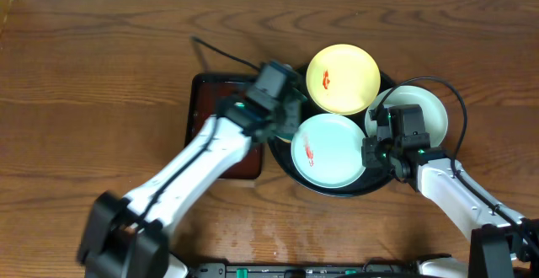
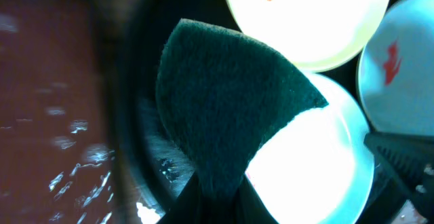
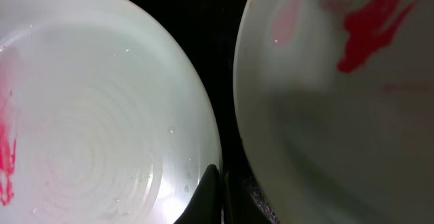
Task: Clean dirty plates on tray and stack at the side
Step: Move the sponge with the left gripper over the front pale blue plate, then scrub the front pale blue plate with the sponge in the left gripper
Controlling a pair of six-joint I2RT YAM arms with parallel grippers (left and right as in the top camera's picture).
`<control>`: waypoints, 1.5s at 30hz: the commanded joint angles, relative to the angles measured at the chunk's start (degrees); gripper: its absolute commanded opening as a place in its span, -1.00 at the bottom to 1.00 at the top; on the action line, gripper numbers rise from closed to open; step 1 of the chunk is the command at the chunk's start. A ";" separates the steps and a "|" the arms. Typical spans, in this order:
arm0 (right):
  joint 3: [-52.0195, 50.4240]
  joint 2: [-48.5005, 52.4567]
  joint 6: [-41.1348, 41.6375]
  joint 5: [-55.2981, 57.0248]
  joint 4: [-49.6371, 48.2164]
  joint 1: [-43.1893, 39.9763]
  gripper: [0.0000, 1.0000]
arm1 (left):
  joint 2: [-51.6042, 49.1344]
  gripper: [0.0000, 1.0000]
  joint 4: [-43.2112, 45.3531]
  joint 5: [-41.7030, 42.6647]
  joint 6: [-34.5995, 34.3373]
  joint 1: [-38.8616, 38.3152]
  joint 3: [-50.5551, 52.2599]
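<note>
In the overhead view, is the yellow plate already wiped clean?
No, the yellow plate shows a small red-orange smear to the left of its centre.

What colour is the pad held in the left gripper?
The pad is dark green, clearest in the left wrist view.

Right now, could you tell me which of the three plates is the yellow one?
The yellow plate sits at the far edge of the tray; the centre plate and the right plate are both pale mint-white.
</note>
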State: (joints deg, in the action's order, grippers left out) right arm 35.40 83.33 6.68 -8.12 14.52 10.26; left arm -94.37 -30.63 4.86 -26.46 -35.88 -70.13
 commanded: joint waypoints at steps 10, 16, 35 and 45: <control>0.07 0.33 1.01 -0.26 -0.13 0.35 -0.98 | -9.66 -0.85 1.90 0.50 -2.84 -5.99 -1.57; 0.07 0.33 1.01 -0.26 0.04 0.35 -0.98 | -9.81 -0.85 2.12 0.15 -5.95 -7.23 -1.57; 0.07 0.33 1.01 -0.28 0.04 0.35 -0.98 | -13.99 -0.85 2.86 -5.16 -17.35 -9.09 -0.33; 0.07 0.33 1.01 -0.28 0.22 0.35 -0.98 | -14.14 -0.85 5.73 -5.92 -17.40 -9.46 3.10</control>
State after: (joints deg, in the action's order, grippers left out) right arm 35.40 83.33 7.18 -8.10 14.76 10.26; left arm -108.16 -25.36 -0.43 -43.51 -45.08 -68.99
